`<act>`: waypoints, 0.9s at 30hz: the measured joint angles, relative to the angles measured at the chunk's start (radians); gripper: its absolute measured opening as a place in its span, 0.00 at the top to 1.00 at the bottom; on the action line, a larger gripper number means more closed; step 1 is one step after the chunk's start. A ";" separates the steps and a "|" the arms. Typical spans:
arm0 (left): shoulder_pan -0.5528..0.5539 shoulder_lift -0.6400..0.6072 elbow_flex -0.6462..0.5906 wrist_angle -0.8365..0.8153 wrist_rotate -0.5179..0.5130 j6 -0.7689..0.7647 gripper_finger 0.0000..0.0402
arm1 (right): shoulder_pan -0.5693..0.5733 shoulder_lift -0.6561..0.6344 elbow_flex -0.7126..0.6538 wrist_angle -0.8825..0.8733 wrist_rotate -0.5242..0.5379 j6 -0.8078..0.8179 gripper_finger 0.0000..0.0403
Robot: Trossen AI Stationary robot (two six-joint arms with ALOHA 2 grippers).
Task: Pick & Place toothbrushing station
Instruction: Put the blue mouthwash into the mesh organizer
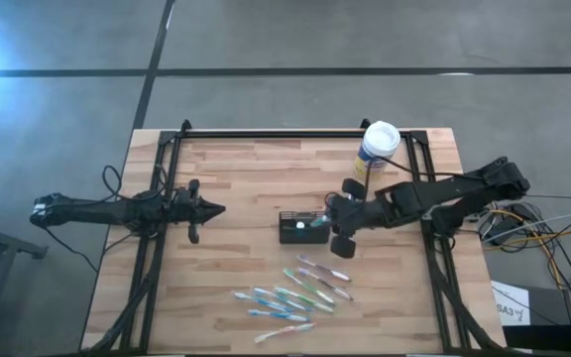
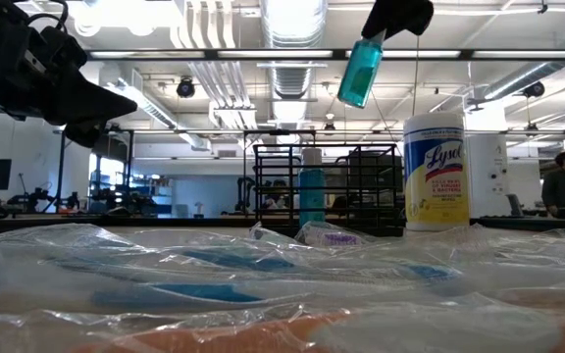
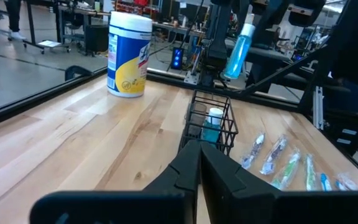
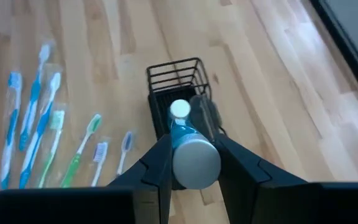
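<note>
The toothbrushing station (image 1: 287, 216) is a small black wire holder standing on its base mid-table; it also shows in the left wrist view (image 3: 227, 124) and the right wrist view (image 4: 176, 73). A teal bottle with a white cap (image 3: 213, 123) stands inside it. My right gripper (image 1: 337, 222) is above the holder, shut on a second teal bottle (image 2: 359, 71). My left gripper (image 1: 216, 209) is shut and empty above the table's left half, apart from the holder. My right gripper pinches the teal bottle by its upper end (image 4: 194, 163) between its two fingers. The fingers come from above, slanting from the table's right side. The bottle (image 3: 237, 53) hangs tilted below the fingers, lifted clear above the holder.
A white-lidded, yellow-labelled canister (image 1: 377, 149) stands upright at the far right of the table. Several wrapped toothbrushes (image 1: 300, 293) lie on the near middle of the table, in front of the holder. Black frame rails (image 1: 167, 178) run along the left and right sides.
</note>
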 joint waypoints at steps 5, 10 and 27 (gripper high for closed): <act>0.000 0.000 0.000 -0.002 0.000 0.004 0.96 | -0.020 0.013 0.000 0.018 -0.006 -0.013 0.77; 0.000 0.000 0.000 -0.009 0.000 0.015 0.96 | -0.029 0.013 0.002 0.053 -0.006 -0.012 0.77; 0.000 0.002 0.000 -0.020 -0.001 0.014 0.95 | -0.066 0.289 0.381 -0.116 -0.028 -0.037 0.77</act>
